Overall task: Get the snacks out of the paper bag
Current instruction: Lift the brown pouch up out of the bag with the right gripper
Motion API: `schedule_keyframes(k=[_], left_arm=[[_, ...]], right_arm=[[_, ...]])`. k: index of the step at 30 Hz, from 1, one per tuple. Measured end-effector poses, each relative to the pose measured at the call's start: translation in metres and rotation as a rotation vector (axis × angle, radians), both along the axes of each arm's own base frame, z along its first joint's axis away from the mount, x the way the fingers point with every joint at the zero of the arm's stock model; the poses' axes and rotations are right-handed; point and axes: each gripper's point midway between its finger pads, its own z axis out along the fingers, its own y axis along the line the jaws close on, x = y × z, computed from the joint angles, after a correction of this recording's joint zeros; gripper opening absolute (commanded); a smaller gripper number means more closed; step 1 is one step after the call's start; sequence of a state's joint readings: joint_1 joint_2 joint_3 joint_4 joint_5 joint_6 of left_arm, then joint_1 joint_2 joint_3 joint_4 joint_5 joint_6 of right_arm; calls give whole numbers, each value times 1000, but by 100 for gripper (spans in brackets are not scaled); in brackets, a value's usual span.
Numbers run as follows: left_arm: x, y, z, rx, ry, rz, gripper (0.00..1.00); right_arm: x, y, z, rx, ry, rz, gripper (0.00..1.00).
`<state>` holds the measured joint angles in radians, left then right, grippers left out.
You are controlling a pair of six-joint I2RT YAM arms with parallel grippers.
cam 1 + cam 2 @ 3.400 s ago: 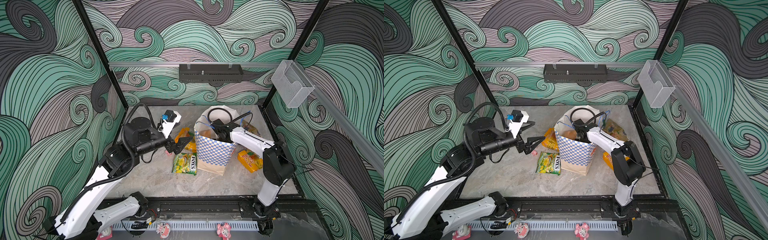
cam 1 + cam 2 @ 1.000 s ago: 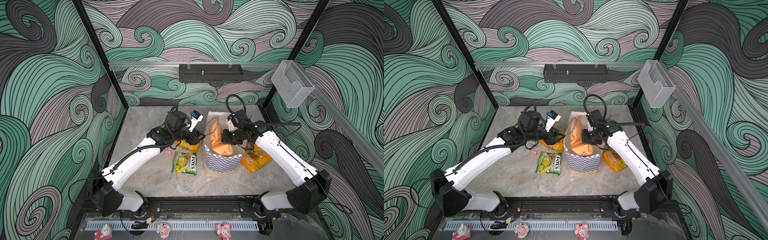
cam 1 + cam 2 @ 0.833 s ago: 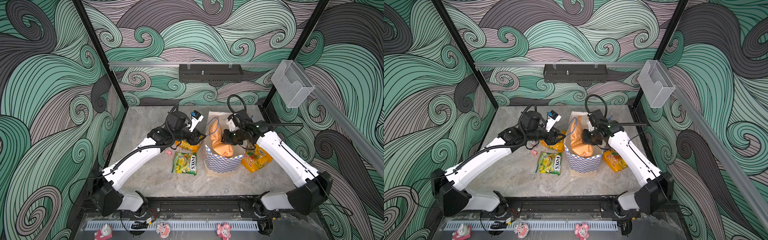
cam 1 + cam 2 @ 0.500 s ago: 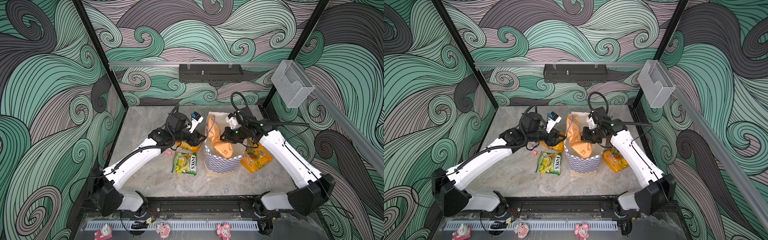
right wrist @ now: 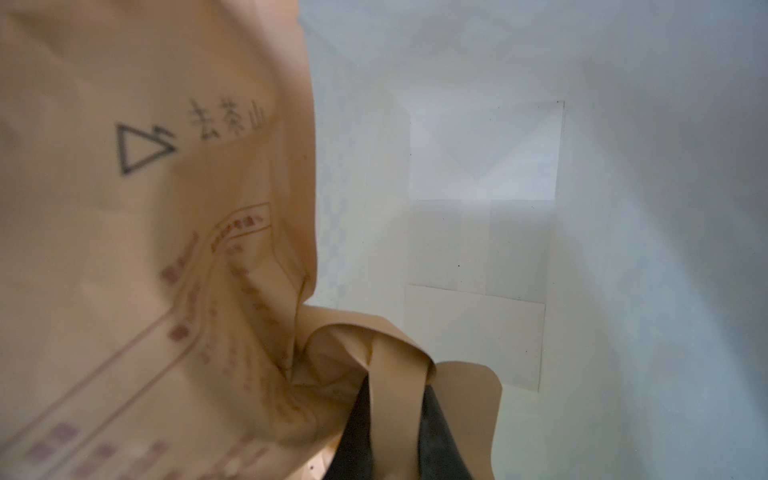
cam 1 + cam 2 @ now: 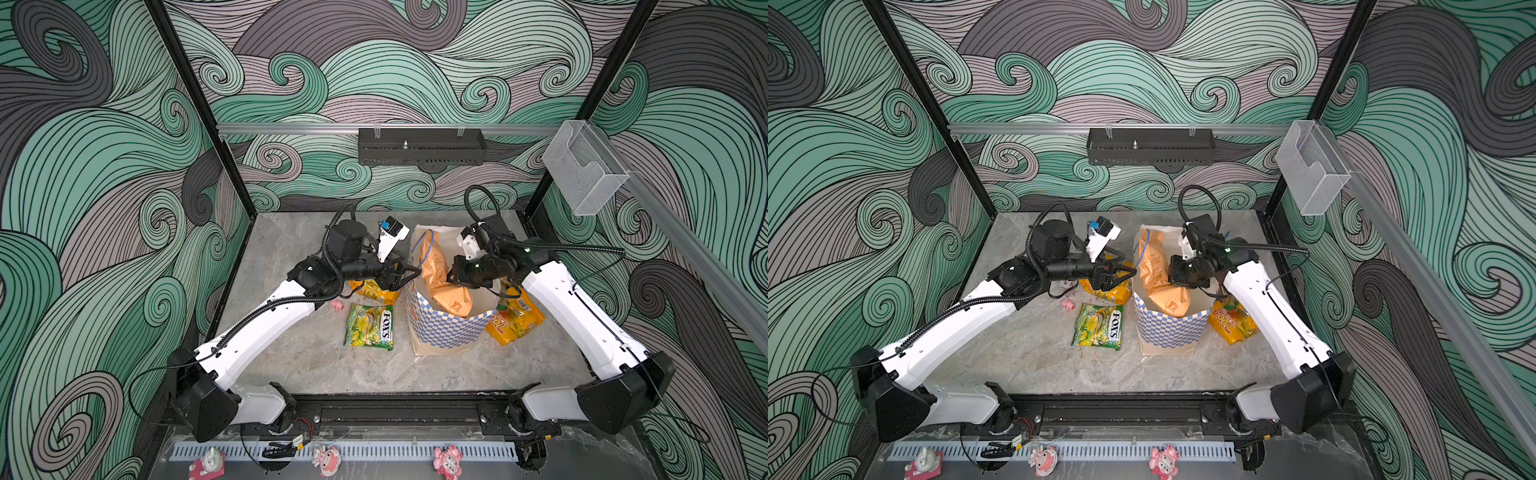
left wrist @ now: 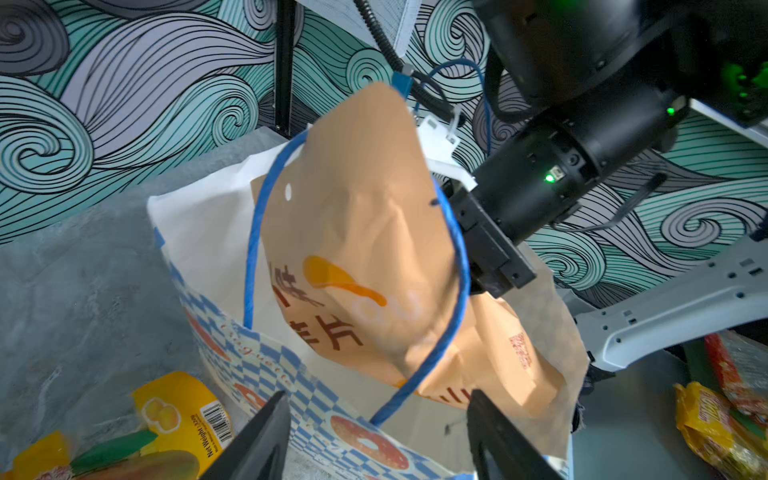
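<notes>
My right claw pinches the tan packet by its edge to lift it from the bag. My left claw, spread wide and empty at nine o'clock, can steady the bag.

Left arm is no longer folded back. It's stretched out, and the left gripper has moved from beside the floor packets to the paper bag's left rim, jaws apart. Right gripper has come up from deep in the bag, pinching the tan packet. Packet sits higher than a second ago, only its upper part above the rim. Right arm has folded back more.
</notes>
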<state>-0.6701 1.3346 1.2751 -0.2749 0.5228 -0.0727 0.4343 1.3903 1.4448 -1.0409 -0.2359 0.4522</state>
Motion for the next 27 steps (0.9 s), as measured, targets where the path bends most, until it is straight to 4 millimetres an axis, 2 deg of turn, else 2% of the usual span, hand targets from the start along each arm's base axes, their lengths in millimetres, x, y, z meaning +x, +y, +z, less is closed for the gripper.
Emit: schedule_keyframes(k=[4, 9, 13, 15, 20, 23, 27], left_arm=[[0, -7, -6, -4, 18, -32, 53], [8, -13, -20, 11, 47, -30, 22], [11, -14, -17, 6, 45, -19, 4], [13, -14, -14, -3, 39, -8, 0], [19, -7, -10, -6, 27, 52, 0], [19, 1, -10, -5, 16, 94, 0], [18, 12, -18, 5, 17, 149, 0]], right_arm=[[0, -1, -3, -11, 12, -2, 0], [-1, -3, -6, -30, 14, -5, 0], [-3, -11, -18, -86, 24, -18, 0], [-6, -19, -30, -128, 44, -24, 0], [-15, -34, -47, -198, 74, -37, 0], [-17, -37, -43, -191, 64, -46, 0], [-18, -40, -25, -147, 14, -60, 0]])
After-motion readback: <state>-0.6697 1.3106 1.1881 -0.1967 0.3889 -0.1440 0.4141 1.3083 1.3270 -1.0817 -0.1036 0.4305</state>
